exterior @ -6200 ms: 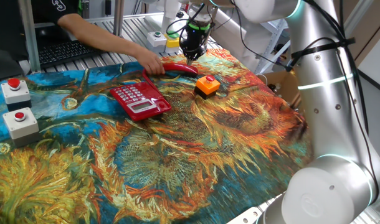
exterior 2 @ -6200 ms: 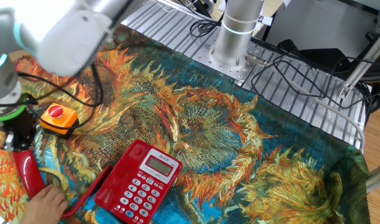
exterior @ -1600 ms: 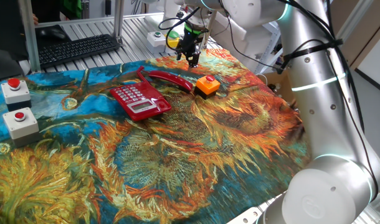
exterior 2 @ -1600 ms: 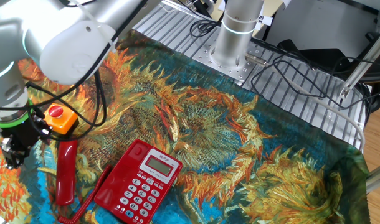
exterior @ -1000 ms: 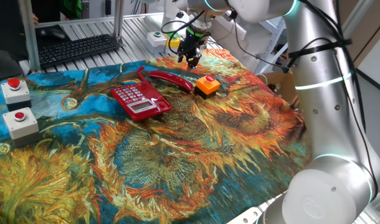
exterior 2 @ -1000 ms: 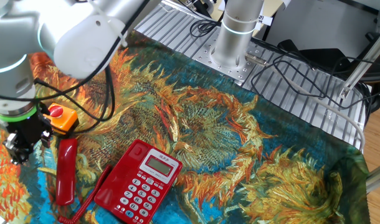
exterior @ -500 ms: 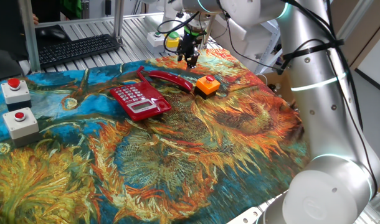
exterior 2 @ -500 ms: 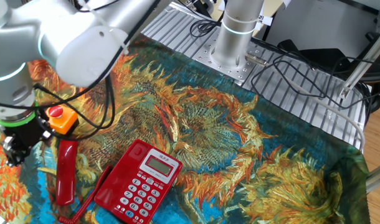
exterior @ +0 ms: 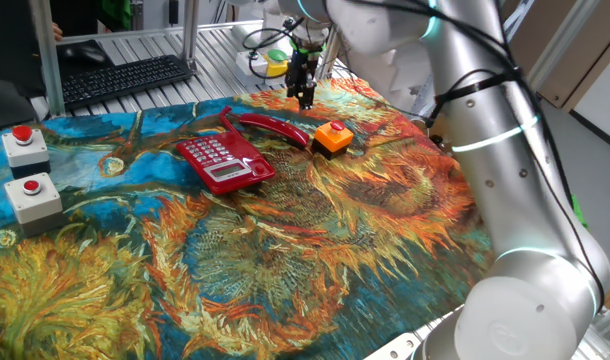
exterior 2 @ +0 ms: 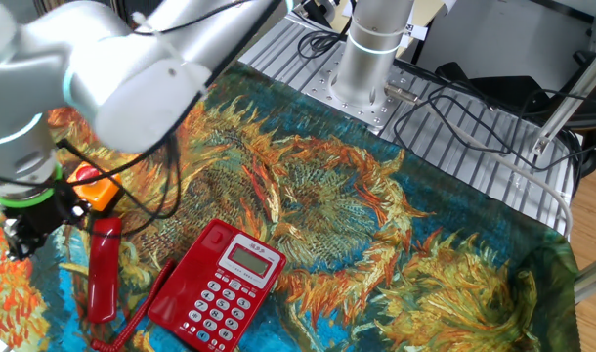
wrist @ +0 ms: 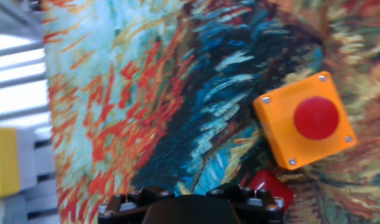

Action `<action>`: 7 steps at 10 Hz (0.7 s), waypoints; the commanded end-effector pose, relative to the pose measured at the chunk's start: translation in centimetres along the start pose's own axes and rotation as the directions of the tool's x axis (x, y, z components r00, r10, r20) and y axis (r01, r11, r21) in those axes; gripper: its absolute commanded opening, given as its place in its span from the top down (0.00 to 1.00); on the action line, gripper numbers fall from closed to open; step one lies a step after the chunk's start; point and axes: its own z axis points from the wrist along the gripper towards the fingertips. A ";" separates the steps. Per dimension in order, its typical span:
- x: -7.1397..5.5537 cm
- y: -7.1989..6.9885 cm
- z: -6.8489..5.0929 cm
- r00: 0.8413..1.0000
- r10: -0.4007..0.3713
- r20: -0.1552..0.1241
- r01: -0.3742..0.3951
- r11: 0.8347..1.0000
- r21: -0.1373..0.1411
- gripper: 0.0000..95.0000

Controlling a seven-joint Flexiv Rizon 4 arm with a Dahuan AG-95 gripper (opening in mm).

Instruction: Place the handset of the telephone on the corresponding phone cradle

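Hovering with gripper [exterior: 305, 98] jaws apart and holding nothing, above the cloth just beyond 1 end of the handset [exterior: 275, 127], lying off the telephone [exterior: 223, 162], presumably lining up to grasp.

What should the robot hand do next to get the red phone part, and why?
Probably slide over the handset and come down around it. The handset lies on the cloth between the telephone and the orange box, not on its cradle, and the hand hangs just past it, holding nothing.
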 end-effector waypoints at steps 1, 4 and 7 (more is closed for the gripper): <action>-0.5 0.0 0.2 1.000 0.028 -0.014 -0.028 0.999 0.019 0.20; -0.6 0.0 -0.2 0.997 0.068 -0.025 -0.067 0.997 0.039 0.20; -0.4 -0.2 -0.1 0.994 0.102 -0.029 -0.100 0.994 0.041 0.20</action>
